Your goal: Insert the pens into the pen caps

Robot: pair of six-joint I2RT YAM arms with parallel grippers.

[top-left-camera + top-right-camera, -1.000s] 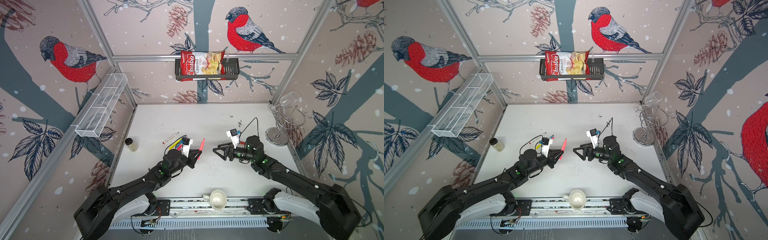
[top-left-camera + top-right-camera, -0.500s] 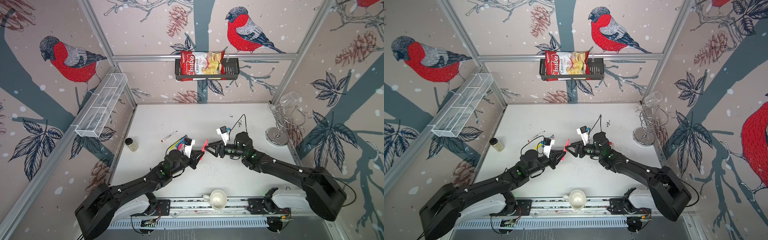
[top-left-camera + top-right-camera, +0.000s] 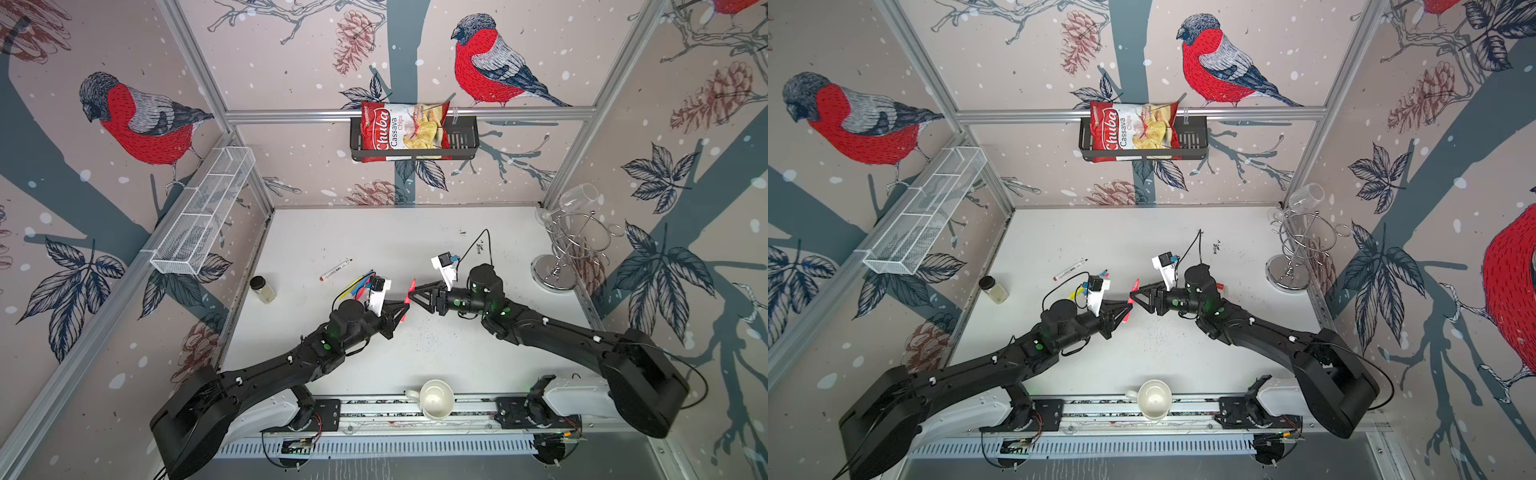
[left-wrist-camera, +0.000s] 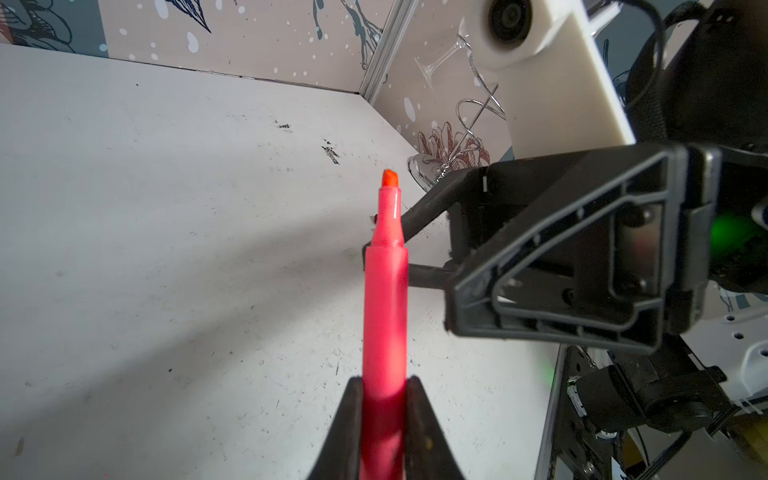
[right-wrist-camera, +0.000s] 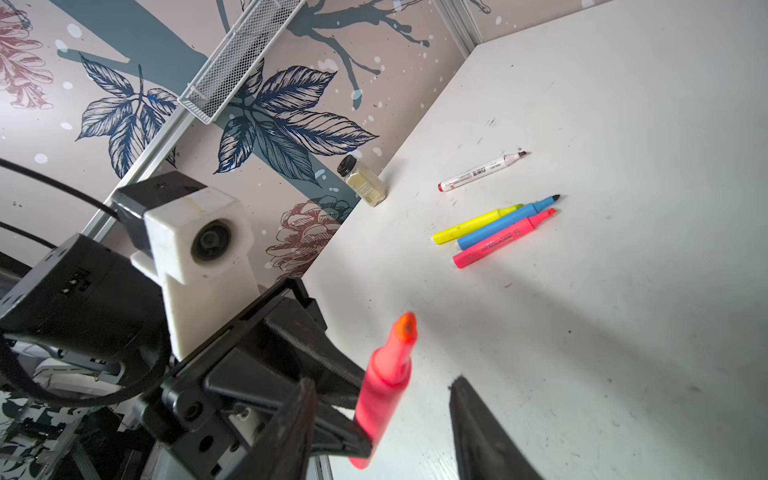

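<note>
We are looking into a lab test cell built for robots. Aluminium posts (image 3: 197, 70) are framing wall panels papered with birds (image 3: 141, 124) and are closing in a scuffed white surface (image 3: 374, 237). Two black arms (image 3: 552, 332) are reaching in from a metal rail (image 3: 374, 409) bolted along the front edge. Staged props are sitting around them: a chips bag (image 3: 401, 131) in a black basket (image 3: 463, 139), a wire tray (image 3: 203, 216) on the side wall, a glass rack (image 3: 577, 241), a mug (image 3: 435, 399) and a small jar (image 3: 262, 289).
</note>
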